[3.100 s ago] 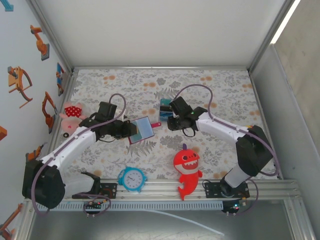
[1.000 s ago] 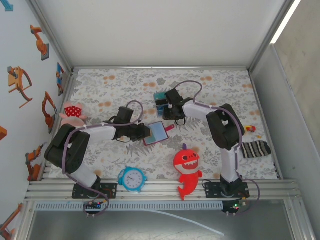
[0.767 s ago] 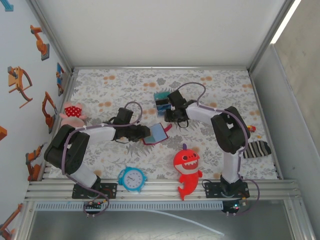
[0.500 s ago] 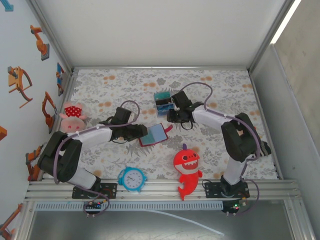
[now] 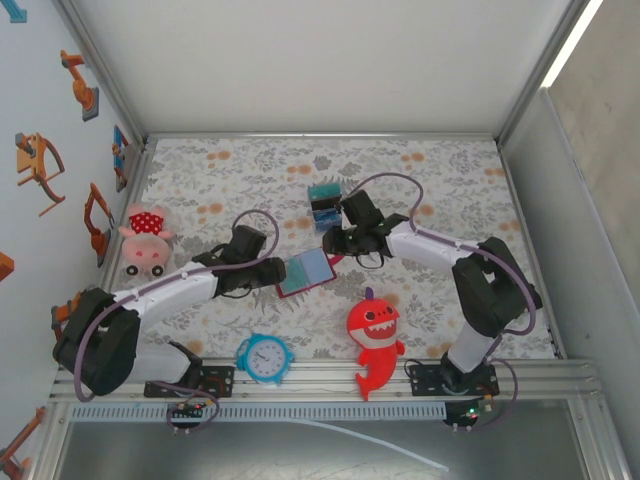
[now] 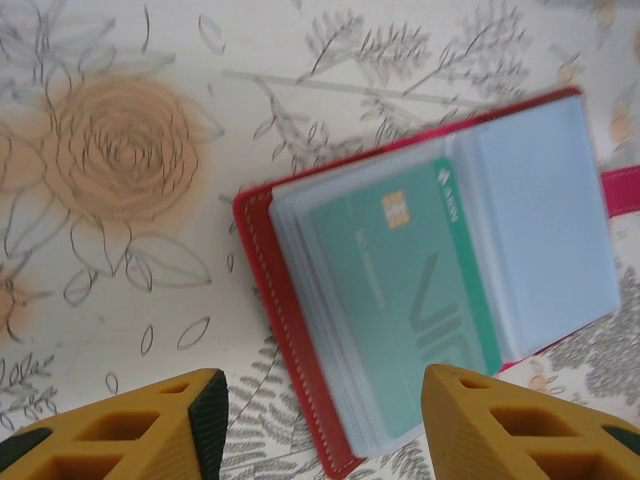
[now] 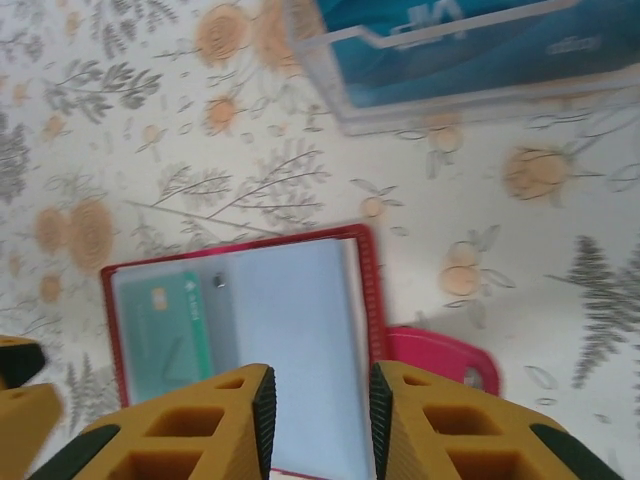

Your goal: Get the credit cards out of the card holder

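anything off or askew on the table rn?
Nothing spilled or damaged. The dark red folding leather-like card holder lies open at a slant to the floral table's edges, with one thin green plastic card left in a clear sleeve.

Pale floral table cover (image 5: 440, 180), red shark toy (image 5: 375, 335) lying near the front edge, blue alarm clock (image 5: 265, 357) to its left, pink pig plush (image 5: 145, 240) with red spotted bow by the left wall, orange robot-arm stickers (image 5: 40, 165) on that wall
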